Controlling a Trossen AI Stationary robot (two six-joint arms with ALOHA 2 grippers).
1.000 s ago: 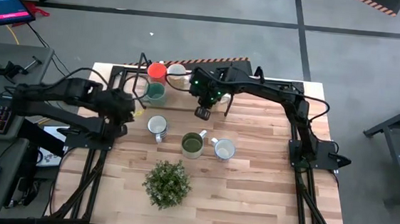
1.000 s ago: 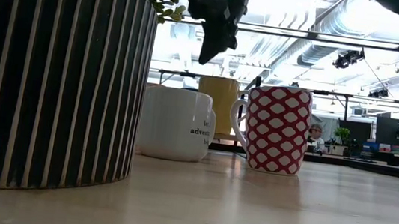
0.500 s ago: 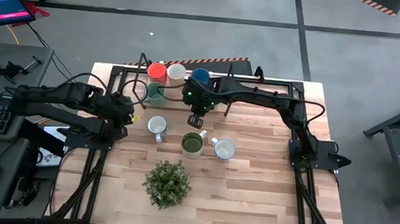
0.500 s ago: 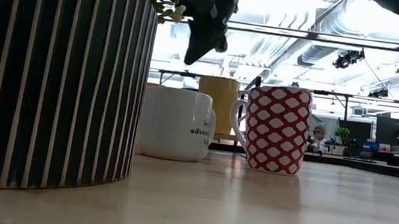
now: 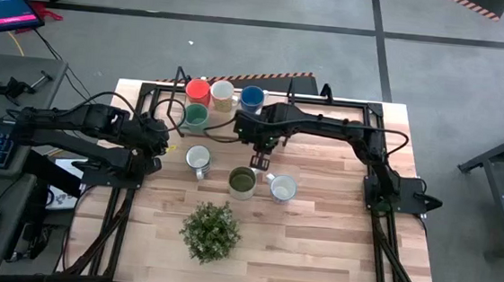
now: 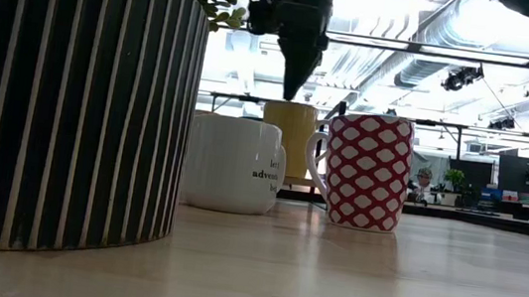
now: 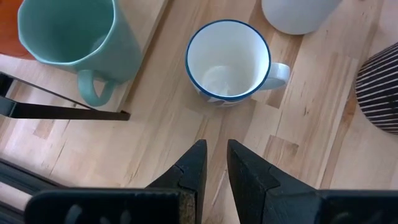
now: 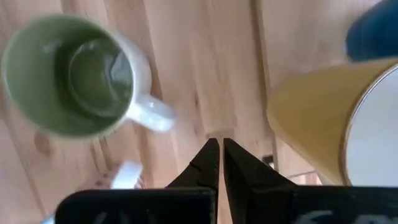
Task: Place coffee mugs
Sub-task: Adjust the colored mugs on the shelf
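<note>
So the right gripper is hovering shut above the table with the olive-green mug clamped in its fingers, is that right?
Not quite. The right gripper does hover shut above the table, but it holds nothing. The right wrist view shows the olive-green mug standing on the wood, clear of the closed fingers.

Potted plant (image 5: 211,231) (striped pot (image 6: 71,96)) on table (image 5: 334,238)

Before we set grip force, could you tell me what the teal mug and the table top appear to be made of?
The teal mug looks like glazed ceramic: thick rounded rim, smooth uniform colour with a soft sheen. The table top looks like butcher-block wood: jointed pale planks with visible grain, satin rather than glossy.
</note>
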